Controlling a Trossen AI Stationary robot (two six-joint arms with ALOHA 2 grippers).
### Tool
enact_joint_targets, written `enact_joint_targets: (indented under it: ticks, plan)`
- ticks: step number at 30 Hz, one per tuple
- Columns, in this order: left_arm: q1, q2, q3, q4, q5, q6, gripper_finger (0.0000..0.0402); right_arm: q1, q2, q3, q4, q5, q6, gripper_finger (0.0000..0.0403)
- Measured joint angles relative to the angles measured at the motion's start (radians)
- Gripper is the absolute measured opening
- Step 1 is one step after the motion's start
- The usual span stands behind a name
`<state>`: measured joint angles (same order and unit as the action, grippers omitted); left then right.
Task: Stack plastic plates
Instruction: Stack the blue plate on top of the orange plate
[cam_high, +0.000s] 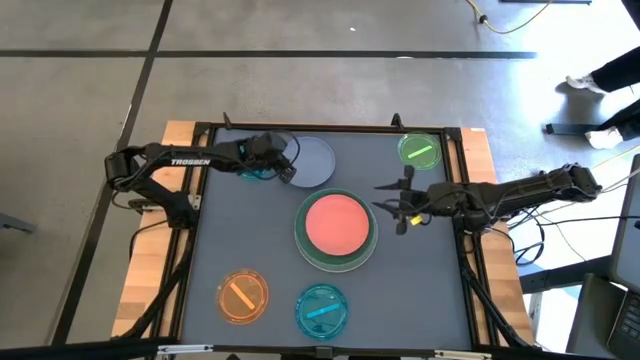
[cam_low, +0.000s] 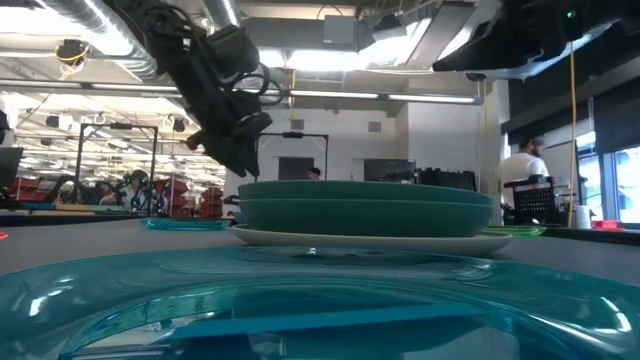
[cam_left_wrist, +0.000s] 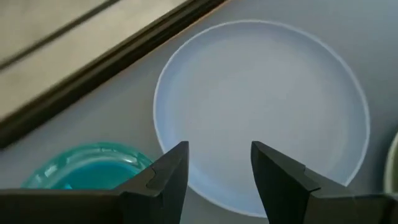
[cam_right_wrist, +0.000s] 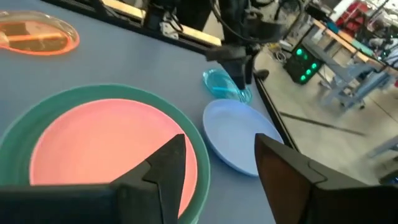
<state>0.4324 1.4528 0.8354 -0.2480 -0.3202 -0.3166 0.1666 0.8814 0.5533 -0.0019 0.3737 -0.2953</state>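
A pink plate (cam_high: 337, 223) lies in a large green plate (cam_high: 303, 243), which sits on a cream one (cam_low: 300, 238), mid-table. A lavender plate (cam_high: 318, 160) lies flat toward the far edge, with a small blue plate (cam_high: 256, 173) next to it. My left gripper (cam_high: 288, 170) is open just above the lavender plate's (cam_left_wrist: 261, 106) left rim, both fingertips over the plate, touching nothing I can see. My right gripper (cam_high: 390, 205) is open, hovering beside the stack's right edge, with the pink plate (cam_right_wrist: 106, 149) before it.
A small green plate (cam_high: 420, 150) sits at the far right. An orange plate (cam_high: 242, 295) and a teal plate (cam_high: 322, 310) lie near the front edge. A raised black frame (cam_high: 330, 127) borders the mat. A person's feet (cam_high: 590, 85) show beyond the table.
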Motion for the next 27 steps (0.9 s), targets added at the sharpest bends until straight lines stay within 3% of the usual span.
enact_joint_targets:
  ticks: [2,7,12,16,20,27]
  plan:
    - [-0.009,0.000,-0.011,0.002,0.017,0.092,0.0166,-0.006,0.012,0.000,-0.003,0.000,0.003,0.0183]
    - [-0.056,0.000,-0.029,0.000,0.202,0.416,0.0166,-0.004,0.040,0.000,-0.007,0.000,-0.001,0.0183]
    - [-0.121,0.000,-0.050,0.013,0.159,0.640,0.0166,-0.004,0.048,0.000,-0.006,0.000,-0.008,0.0183]
    - [-0.140,0.012,-0.075,0.043,0.144,0.667,0.0166,-0.004,0.048,0.000,0.001,0.000,-0.008,0.0183]
    - [-0.159,0.051,-0.082,0.062,0.042,0.687,0.0166,-0.004,0.048,0.000,0.003,0.000,-0.003,0.0183]
    - [-0.157,0.140,-0.081,0.135,0.045,0.772,0.0166,-0.004,0.048,0.000,0.005,0.000,-0.002,0.0183]
